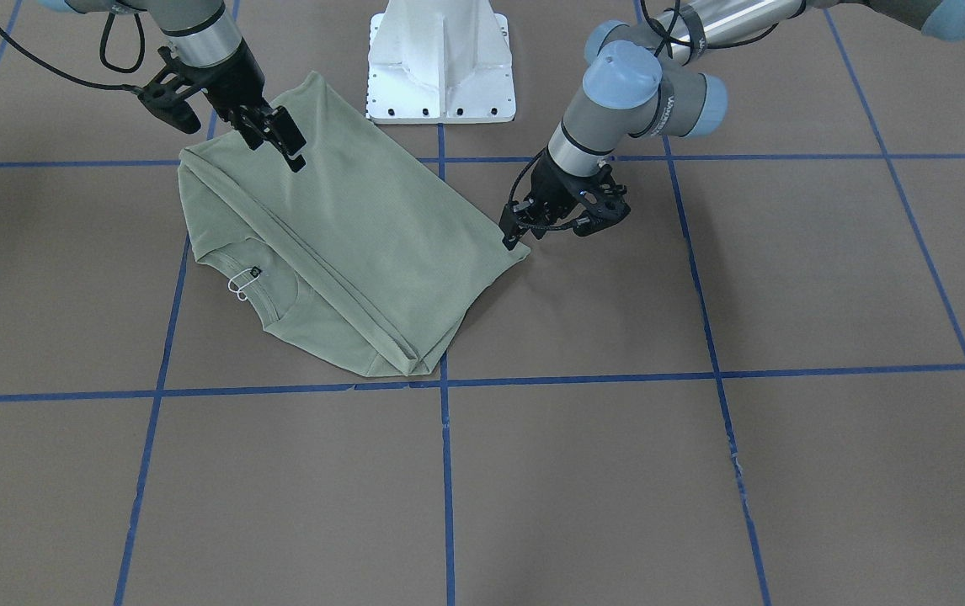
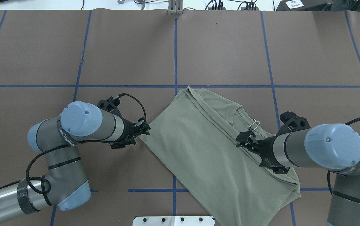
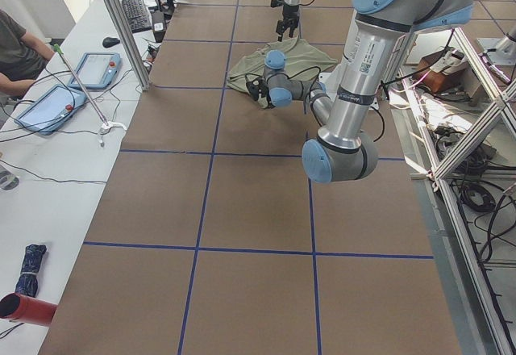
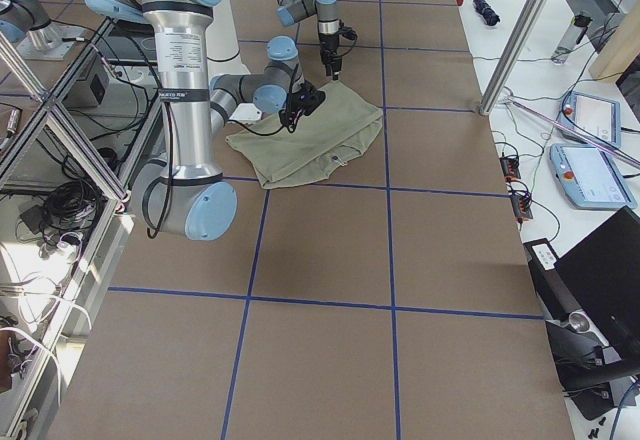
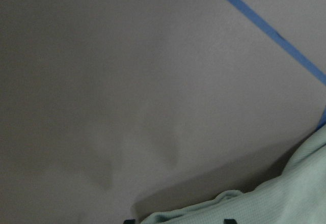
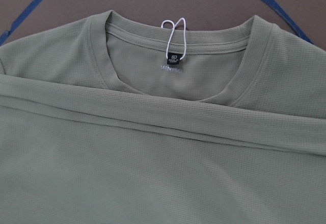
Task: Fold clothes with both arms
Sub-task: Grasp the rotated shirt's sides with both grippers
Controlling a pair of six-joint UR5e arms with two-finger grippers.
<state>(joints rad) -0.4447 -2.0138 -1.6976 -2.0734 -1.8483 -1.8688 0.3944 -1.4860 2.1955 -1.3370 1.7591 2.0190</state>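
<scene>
The sage-green shirt (image 1: 348, 227) lies folded on the brown table, with a long fold band running across below the round neck. Its black neck label (image 6: 173, 60) and white hang tag loop (image 6: 173, 33) face up. My right gripper (image 1: 276, 139) hovers over the shirt near the fold band, jaws apart and empty; it also shows in the overhead view (image 2: 244, 139). My left gripper (image 1: 514, 238) is low at the shirt's side corner, also seen from overhead (image 2: 144, 130). Its tips stand apart, and the cloth edge (image 5: 285, 198) lies between them.
The white pedestal base (image 1: 440, 63) stands just behind the shirt. Blue tape lines (image 1: 445, 471) mark a grid on the table. A side desk with tablets (image 3: 93, 68) and a seated person (image 3: 16, 52) lies beyond the table's far edge.
</scene>
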